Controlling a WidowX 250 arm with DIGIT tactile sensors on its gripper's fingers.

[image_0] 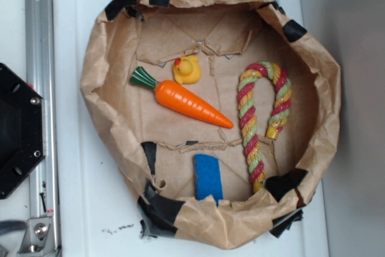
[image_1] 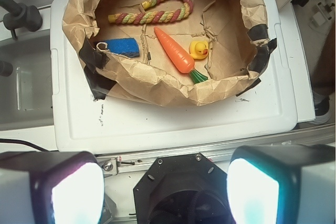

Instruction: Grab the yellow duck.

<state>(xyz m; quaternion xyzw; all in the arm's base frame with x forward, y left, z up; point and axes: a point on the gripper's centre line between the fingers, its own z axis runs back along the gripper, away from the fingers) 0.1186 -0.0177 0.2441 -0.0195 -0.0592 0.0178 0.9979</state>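
Hovering w/ gripper [image_1: 165, 192] spread, nothing held; we see duck [image_1: 199, 49] well ahead, touching carrot [image_1: 175, 50], so approach from its free side.

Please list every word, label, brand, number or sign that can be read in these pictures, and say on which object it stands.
There is none to read. The yellow duck, the carrot, the rope toy, the blue sponge and the paper bag carry no print in either view.
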